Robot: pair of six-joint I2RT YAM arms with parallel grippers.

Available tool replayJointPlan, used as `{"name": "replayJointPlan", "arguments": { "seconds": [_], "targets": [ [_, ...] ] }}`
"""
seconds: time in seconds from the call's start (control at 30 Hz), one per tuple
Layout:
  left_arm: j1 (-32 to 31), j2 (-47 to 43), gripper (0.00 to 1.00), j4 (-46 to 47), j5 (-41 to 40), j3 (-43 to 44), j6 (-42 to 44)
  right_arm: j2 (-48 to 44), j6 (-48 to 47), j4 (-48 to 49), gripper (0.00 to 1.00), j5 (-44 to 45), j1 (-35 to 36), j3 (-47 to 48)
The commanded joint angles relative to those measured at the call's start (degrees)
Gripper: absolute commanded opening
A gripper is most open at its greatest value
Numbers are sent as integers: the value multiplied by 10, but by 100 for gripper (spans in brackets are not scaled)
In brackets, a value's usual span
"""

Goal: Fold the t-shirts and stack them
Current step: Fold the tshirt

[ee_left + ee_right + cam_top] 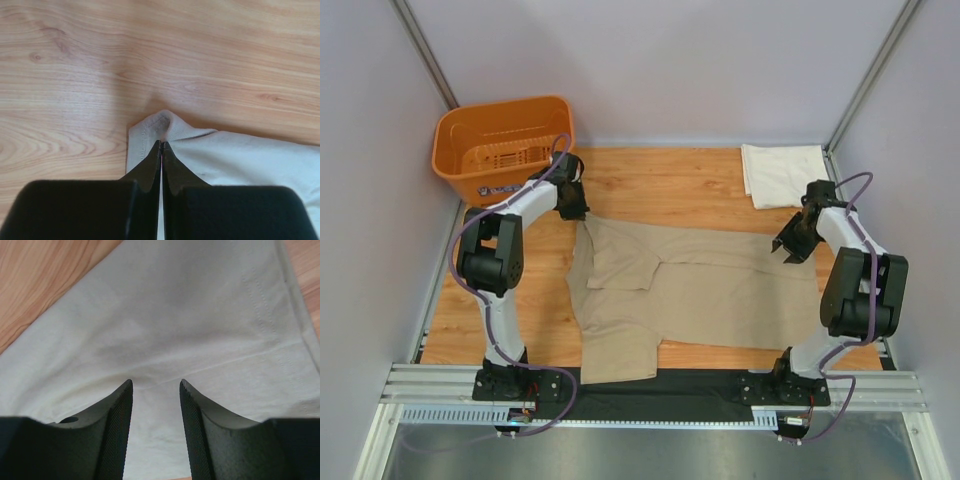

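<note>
Black left claw (161,145) is pinched tight on a hemmed corner of the tan-khaki fabric t-shirt (240,155), spread beneath and right of it. Meanwhile the right claw (156,385) hovers half-wide over the far hem; it should bite there, then both lift evenly. Folded cream-white t-shirt (782,172) lies beyond it.

Far-left corner blocked by orange basket (505,140). Far-right corner filled by folded cream shirt (782,175). Between them bare bench (660,185), open passage. Centre covered by tan shirt (720,290), lying flat. Both flanks hemmed by side walls (370,180).
</note>
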Motion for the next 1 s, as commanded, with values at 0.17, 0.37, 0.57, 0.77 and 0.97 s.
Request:
{"name": "replayJointPlan", "arguments": {
  "seconds": [0.17, 0.37, 0.57, 0.77, 0.97],
  "targets": [
    [9, -9, 26, 10, -46, 20, 20, 55, -6, 10, 44, 74, -20, 83],
    [8, -75, 42, -7, -35, -13, 12, 87, -11, 12, 44, 117, -27, 118],
    [-9, -150, 35, 6, 12, -88, 2, 131, -19, 8, 44, 146, -39, 147],
    [-41, -206, 26, 47, 46, -160, -26, 174, -41, 33, 44, 158, -43, 161],
    [-60, -190, 26, 73, 54, -180, -31, 223, -48, 38, 44, 167, -44, 182]
  ]
}}
